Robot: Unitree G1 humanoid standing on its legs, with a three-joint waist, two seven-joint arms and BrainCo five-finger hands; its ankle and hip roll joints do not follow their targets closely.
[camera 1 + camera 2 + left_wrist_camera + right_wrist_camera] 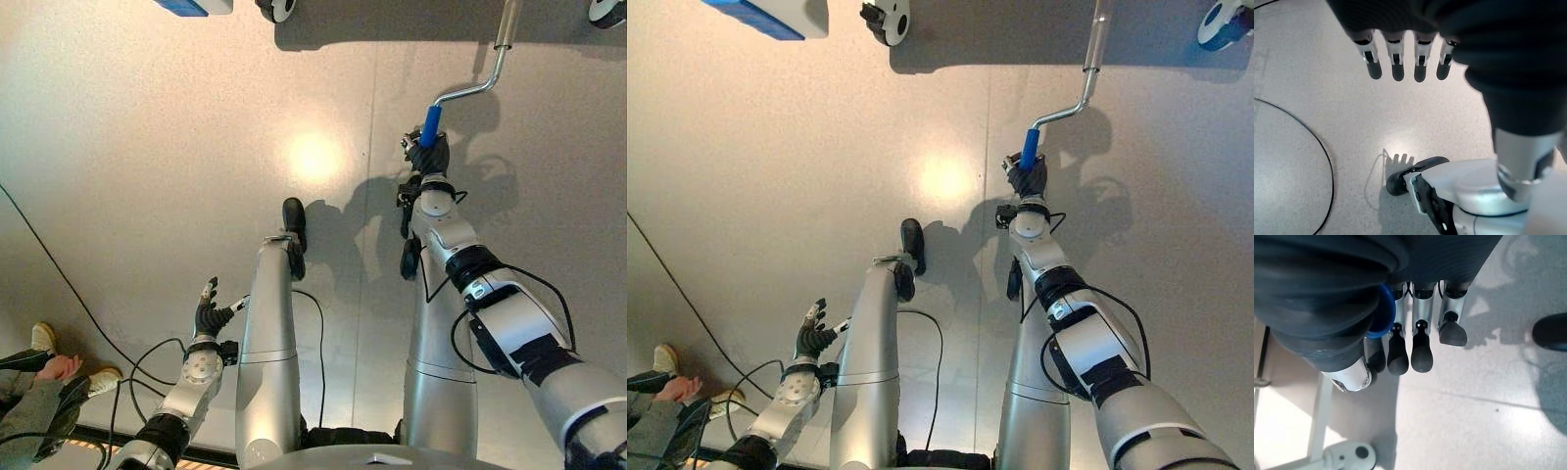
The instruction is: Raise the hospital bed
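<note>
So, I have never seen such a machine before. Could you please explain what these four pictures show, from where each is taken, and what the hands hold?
This is a two-legged humanoid robot looking down at a pale speckled floor. The two wide pictures come from cameras in its head; the two close ones come from cameras on its wrists. Its right hand is curled round the blue grip of a bent silver metal crank, which leads up to the bed's frame. The right wrist view shows the same blue grip inside the fingers. Its left hand hangs low with straight fingers and holds nothing. A seated person's hand shows at the lower left.
</note>
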